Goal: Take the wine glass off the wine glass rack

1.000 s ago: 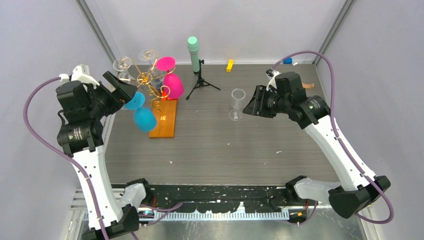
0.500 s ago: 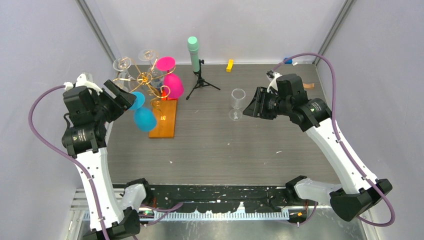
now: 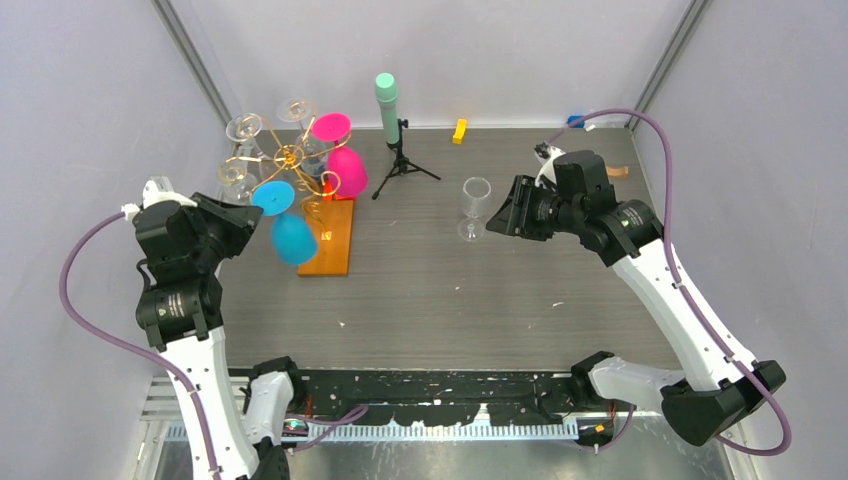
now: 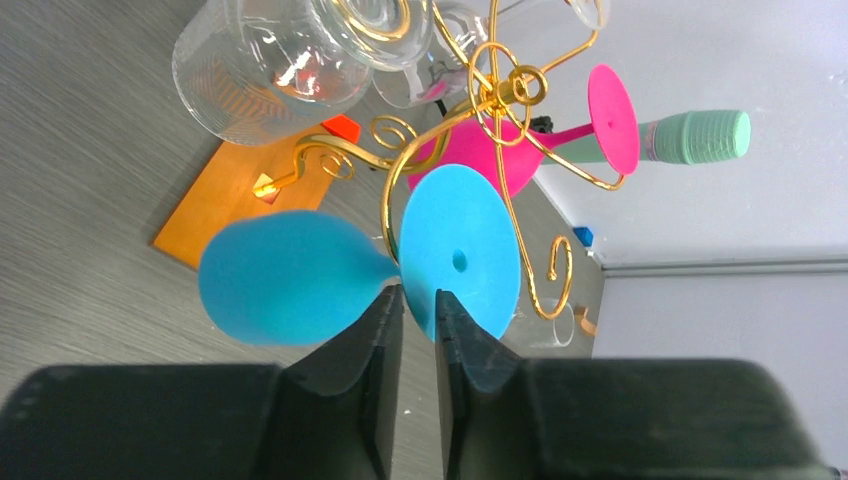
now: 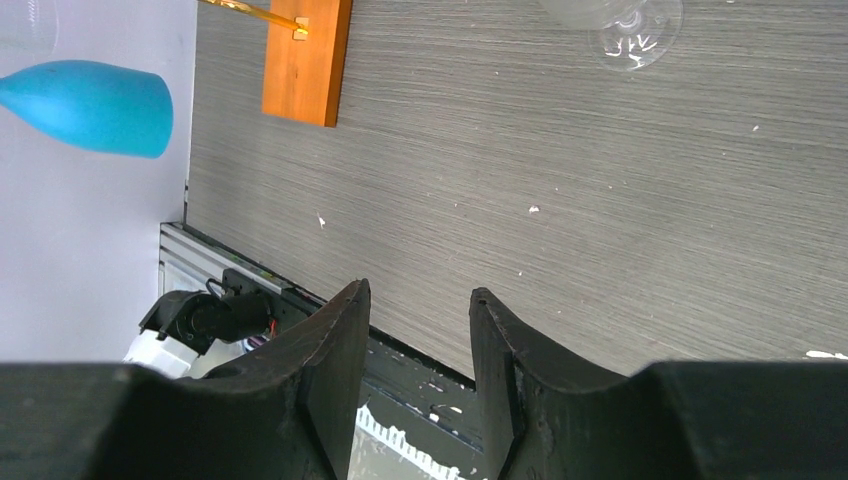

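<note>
Left wrist: end effector point(image 4: 417, 292) nearly together at blue wine glass point(image 4: 285, 275) stem, grip unclear; rack point(image 4: 500, 85) scrolls around.

No legible writing anywhere in the scene.

The left arm point(image 3: 170, 300) and the right arm point(image 3: 628, 213) each carry a small pale sticker on a black joint housing, but the print on both is too small to read. No other label, brand, number or sign shows.
</note>
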You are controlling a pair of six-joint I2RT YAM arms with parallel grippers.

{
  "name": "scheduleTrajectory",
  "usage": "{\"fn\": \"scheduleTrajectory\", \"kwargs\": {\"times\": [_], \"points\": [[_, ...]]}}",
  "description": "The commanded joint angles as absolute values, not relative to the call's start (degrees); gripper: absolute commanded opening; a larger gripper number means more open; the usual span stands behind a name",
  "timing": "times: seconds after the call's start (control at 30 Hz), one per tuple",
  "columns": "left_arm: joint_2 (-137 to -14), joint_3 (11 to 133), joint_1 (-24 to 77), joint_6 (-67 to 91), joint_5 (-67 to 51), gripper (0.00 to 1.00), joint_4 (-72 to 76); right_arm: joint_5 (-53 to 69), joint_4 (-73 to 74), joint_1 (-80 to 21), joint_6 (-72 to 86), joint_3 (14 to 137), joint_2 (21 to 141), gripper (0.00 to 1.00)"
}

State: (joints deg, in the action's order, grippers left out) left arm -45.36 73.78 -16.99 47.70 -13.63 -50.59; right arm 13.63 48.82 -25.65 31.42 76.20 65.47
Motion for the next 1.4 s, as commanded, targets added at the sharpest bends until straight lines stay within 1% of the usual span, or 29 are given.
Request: {"fn": "scheduleTrajectory", "kwargs": {"times": [0.0,0.07,0.33,0.43,0.47,0.5,0.53,0.57,0.6,0.63,0.7,1.0,1.1,1.17,1.27,1.37], "points": [[-44.3,73.8,-17.28,49.62,-11.1,0.12,-46.83,13.23,46.49,-25.75,31.23,75.69,63.75,0.45],[-44.13,74.01,-17.31,49.66,-10.88,0.01,-46.81,12.85,46.49,-25.71,31.11,75.68,63.94,0.44],[-42.25,74.04,-17.31,53.34,-8.9,0.0,-43.16,12.18,46.49,-25.75,31.11,75.72,63.73,0.43],[-42.11,74.71,-17.31,53.45,-8.03,0.0,-44.08,12.05,46.41,-25.75,31.17,75.76,63.76,0.43],[-41.79,74.72,-17.31,53.28,-7.19,0.06,-44.85,12.04,46.41,-25.75,31.19,75.76,63.79,0.43],[-41.47,74.41,-17.27,53.26,-5.95,0.23,-45.51,12.11,46.41,-25.75,31.2,75.76,63.8,0.43],[-40.91,73.85,-17.3,53.26,-5.0,0.37,-45.82,12.12,46.41,-25.75,31.22,75.83,63.81,0.43],[-40.25,73.04,-17.3,53.22,-4.46,0.48,-45.86,12.13,46.41,-25.75,31.26,75.79,63.81,0.43],[-40.07,72.43,-17.27,53.11,-4.49,0.57,-45.88,12.13,46.36,-25.73,31.3,75.77,63.81,0.43],[-40.07,71.82,-17.31,53.01,-5.0,0.61,-45.97,12.08,46.3,-25.74,31.34,75.77,63.87,0.43],[-40.52,70.8,-17.25,52.91,-6.79,0.67,-45.79,12.0,46.3,-25.75,31.46,75.69,63.92,0.43],[-42.6,65.79,-17.31,54.95,-14.99,0.65,-39.63,11.57,46.05,-25.75,31.74,75.1,63.65,0.43],[-43.48,65.17,-17.31,55.26,-17.12,0.72,-38.11,11.52,46.0,-25.75,31.75,75.15,63.63,0.43],[-43.63,64.89,-17.31,55.15,-17.39,0.72,-37.96,11.47,46.05,-25.75,31.75,75.14,63.63,0.43],[-43.07,64.69,-17.31,54.94,-16.66,0.65,-38.15,11.44,46.01,-25.75,31.74,75.07,63.64,0.43],[-42.19,64.73,-17.3,55.29,-15.24,0.5,-38.67,11.35,45.99,-25.75,31.81,75.05,63.63,0.43]]}}
